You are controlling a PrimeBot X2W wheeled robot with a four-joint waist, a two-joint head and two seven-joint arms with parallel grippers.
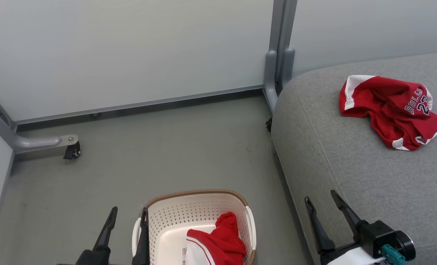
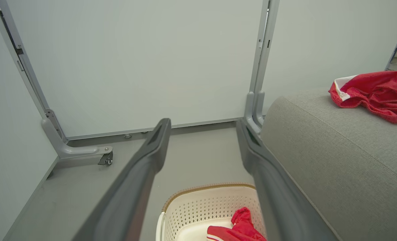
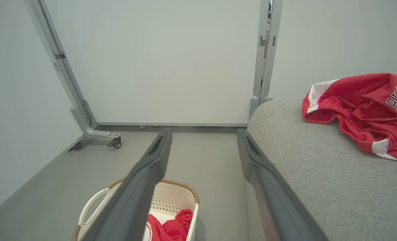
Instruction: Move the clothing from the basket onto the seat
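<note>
Red BULLS 23 garment (image 1: pixel 390 110) crumpled on grey seat (image 1: pixel 351 173) | 2nd red garment (image 1: pixel 222 243) in basket (image 1: pixel 198 192), both cut off by bottom edge | left gripper (image 1: pixel 129 210) spread, empty, by basket's left wall, base hidden | right gripper (image 1: pixel 320 195) spread, empty, at seat's edge

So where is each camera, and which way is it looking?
Head view: on the head, looking down at the basket and seat; left gripper and right gripper show at the bottom.
Left wrist view: on the left wrist, looking along its fingers toward the wall.
Right wrist view: on the right wrist, likewise along its fingers.
Both wrist views share the basket, seat and Bulls garment.
</note>
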